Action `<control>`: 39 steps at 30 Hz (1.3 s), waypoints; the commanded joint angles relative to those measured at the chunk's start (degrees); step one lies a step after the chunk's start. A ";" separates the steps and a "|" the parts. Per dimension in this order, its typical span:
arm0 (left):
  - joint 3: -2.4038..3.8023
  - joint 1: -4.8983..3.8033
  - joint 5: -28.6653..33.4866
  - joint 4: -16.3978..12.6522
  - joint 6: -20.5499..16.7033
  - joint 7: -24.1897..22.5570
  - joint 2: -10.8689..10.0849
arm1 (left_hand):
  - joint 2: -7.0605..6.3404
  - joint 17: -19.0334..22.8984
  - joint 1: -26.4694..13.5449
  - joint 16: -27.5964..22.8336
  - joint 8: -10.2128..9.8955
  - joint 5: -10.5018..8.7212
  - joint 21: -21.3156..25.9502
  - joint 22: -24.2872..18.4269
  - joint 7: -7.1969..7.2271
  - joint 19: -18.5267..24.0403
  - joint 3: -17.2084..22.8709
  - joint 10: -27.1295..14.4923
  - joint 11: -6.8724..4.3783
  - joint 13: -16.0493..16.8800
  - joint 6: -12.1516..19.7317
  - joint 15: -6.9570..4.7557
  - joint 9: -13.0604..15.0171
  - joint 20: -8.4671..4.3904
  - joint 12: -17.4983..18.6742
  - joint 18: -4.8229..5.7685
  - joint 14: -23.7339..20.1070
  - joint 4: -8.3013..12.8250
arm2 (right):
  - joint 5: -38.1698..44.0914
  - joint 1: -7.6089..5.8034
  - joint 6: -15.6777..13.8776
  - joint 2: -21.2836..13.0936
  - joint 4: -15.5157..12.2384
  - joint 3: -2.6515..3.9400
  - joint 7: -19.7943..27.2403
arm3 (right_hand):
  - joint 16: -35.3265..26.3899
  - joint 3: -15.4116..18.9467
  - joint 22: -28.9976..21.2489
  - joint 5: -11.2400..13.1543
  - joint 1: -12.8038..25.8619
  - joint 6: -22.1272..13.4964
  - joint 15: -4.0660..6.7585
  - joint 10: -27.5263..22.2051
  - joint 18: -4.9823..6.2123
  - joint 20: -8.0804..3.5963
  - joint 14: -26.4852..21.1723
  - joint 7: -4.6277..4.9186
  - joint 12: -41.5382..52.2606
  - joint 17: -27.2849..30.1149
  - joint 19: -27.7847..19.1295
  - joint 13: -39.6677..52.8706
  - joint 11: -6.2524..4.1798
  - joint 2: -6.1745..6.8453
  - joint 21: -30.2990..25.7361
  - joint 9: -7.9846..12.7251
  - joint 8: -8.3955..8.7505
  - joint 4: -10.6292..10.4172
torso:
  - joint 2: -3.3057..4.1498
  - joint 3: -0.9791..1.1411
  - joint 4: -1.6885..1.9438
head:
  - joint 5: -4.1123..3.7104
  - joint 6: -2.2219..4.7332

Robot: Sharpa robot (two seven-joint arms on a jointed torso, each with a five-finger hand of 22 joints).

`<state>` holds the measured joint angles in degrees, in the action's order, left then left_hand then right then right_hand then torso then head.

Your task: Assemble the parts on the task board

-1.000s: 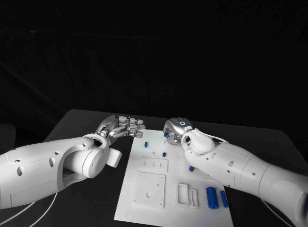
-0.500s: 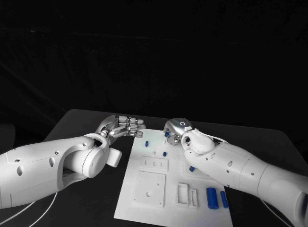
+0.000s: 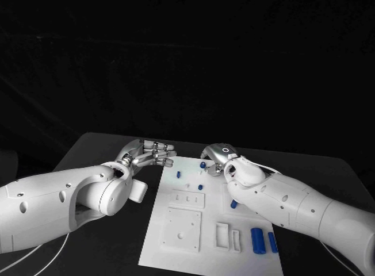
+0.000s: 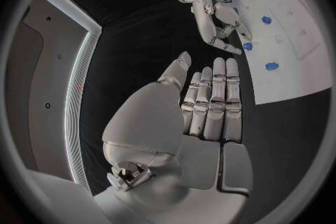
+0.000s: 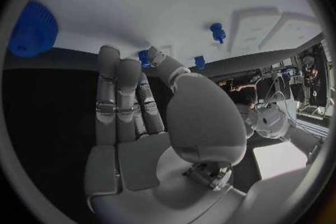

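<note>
1. The task board (image 3: pixel 206 230) is lying in the middle of the black counter (image 3: pixel 96 150), with small blue parts (image 3: pixel 257 240) resting on its near right portion and others near its far edge.
2. The left hand (image 3: pixel 148 154) is hovering just beside the board's far left corner, its fingers (image 4: pixel 218 95) lying straight and together, holding nothing.
3. The right hand (image 3: pixel 217 158) is hanging over the board's far edge, its fingers (image 5: pixel 119 95) extended side by side; one fingertip is sitting right at a small blue part (image 5: pixel 145 58), though whether it is gripping it I cannot tell.
</note>
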<state>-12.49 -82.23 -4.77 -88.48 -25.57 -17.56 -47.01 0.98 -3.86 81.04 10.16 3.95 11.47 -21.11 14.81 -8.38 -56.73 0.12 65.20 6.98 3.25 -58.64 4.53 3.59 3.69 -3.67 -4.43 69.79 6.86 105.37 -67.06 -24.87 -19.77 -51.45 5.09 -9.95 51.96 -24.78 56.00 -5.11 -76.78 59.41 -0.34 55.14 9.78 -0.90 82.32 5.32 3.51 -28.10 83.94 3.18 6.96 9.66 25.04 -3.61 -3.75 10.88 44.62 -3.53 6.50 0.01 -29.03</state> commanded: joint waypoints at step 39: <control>-0.08 -0.37 -0.29 1.26 1.50 -0.28 -0.86 | 0.38 0.08 -0.15 0.12 -0.15 -0.21 0.36 -0.14 -0.08 -0.39 -0.58 -0.41 -0.02 0.08 0.46 0.14 0.04 -0.11 0.19 0.13 -0.27 0.13 | -12.02 -0.12 12.01 -17.02 -11.14 5.91 2.22 | 10.40 19.51 22.33 -8.81 0.87 -1.33 5.17 18.55 -5.02 -5.12 0.20 -0.02 61.14 -27.14 2.48 64.88 -8.00 -1.03 22.20 0.01 0.15 -7.40 | 0.15 1.40 -2.20 | -3.52 0.72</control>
<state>-12.60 -82.47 -4.82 -87.20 -25.14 -17.54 -48.03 0.98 -3.86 81.04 10.16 3.95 11.47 -21.12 14.75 -8.38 -56.72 -0.05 65.21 6.97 3.24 -58.65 4.53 3.59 3.69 -3.67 -4.43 69.79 7.03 94.01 -67.20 -15.94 -37.02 -63.07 11.03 -8.93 62.01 -5.19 74.95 -13.71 -76.03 57.94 4.86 73.93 4.80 -6.47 82.18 5.55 64.47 -54.88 83.95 67.79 -1.44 8.30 47.06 -3.64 -3.76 3.75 44.62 -2.27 4.14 -3.30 -28.19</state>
